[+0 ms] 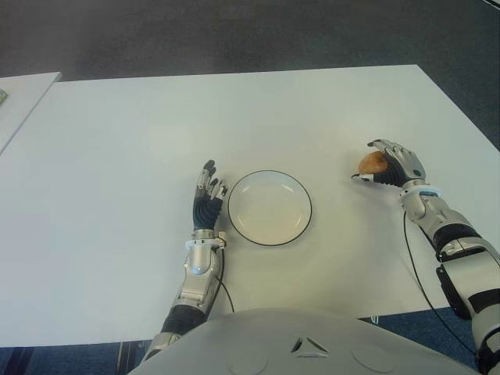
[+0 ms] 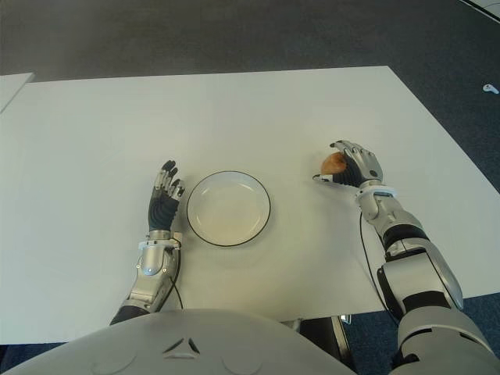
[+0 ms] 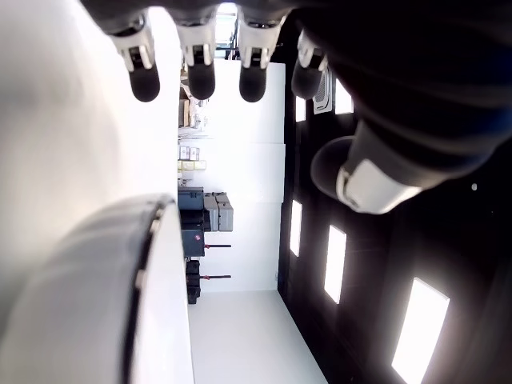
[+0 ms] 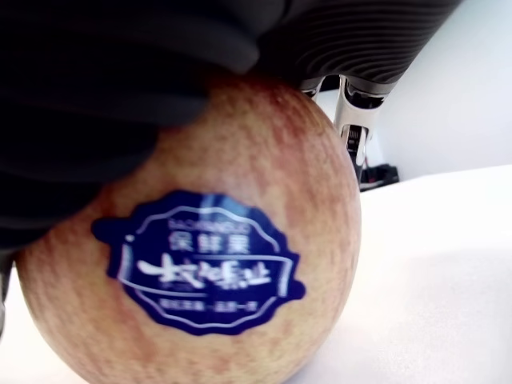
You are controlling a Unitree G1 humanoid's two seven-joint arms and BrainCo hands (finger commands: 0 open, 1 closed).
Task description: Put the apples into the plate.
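- While the left eye view looks down on the white counter (image 1: 117,156), the plate (image 1: 269,208) sits empty well back from the front edge, about mid-width. Right hand (image 1: 392,166) is toward the right edge w/ fingers (image 1: 388,147) wrapped over the apple (image 1: 373,162); apple looks at or just above the counter, can't tell which. Prob. a top-side grasp so it can be carried across to the plate.
- Left hand (image 1: 208,197) shows just beside the plate's left rim, fingers straight & relaxed, holding nothing – idle, kept clear of the drop spot.
- Right eye view: same layout. Apple (image 2: 333,163) well apart from the plate (image 2: 229,208), so the carry isn't done; only one apple visible.
- Left wrist view: fingertips (image 3: 145,80) extended in a row, nothing between them; plate rim (image 3: 148,240) close by.
- Right wrist view: apple fills the shot, reddish-yellow skin, dark fingers (image 4: 120,72) pressed over its top. Blue sticker (image 4: 200,268) w/ white characters on the skin; text too blurred to read.
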